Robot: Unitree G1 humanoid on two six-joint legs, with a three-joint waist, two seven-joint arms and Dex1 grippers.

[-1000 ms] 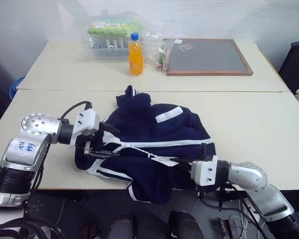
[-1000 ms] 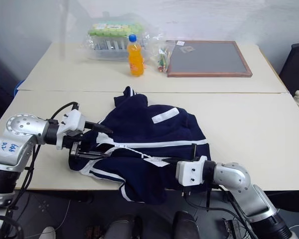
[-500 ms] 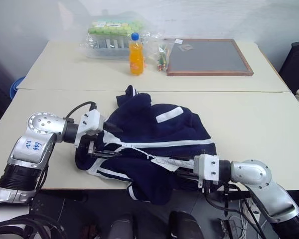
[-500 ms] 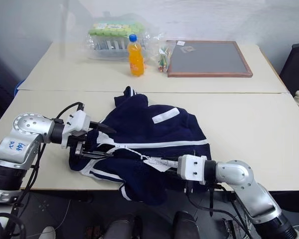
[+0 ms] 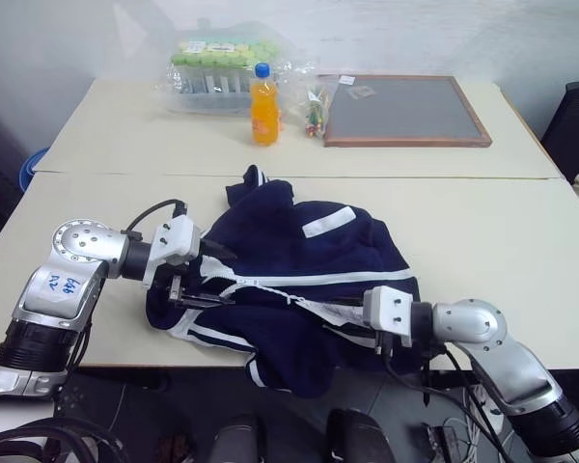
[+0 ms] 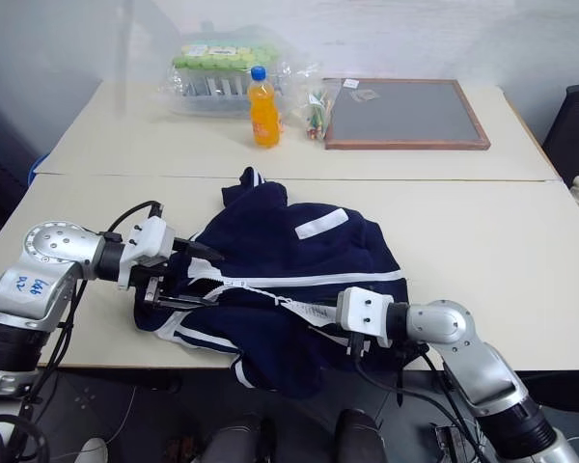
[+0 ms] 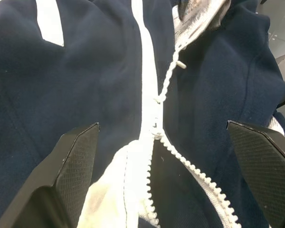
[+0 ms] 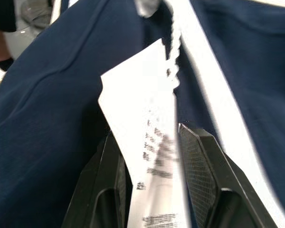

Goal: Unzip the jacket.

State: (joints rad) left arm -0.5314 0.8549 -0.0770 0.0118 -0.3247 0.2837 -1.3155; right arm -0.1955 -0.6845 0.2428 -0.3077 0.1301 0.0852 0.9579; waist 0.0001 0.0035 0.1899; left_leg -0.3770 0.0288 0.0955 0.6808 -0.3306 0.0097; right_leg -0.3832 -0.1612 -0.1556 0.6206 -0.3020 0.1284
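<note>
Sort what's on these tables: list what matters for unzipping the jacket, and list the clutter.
For the job:
- jacket
- paper tag at its zipper
- left gripper
- right gripper

Clutter:
- orange drink bottle
- framed board
- plastic-wrapped pack of bottles

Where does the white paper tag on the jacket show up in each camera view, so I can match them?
Left eye view: paper tag over the jacket's middle, just ahead of the right hand.
Right eye view: same spot, lower centre.
Left wrist view: too unclear to tell the tag apart.
Right wrist view: tag between that hand's two fingers.
Shared landmark: the white zipper trim.
</note>
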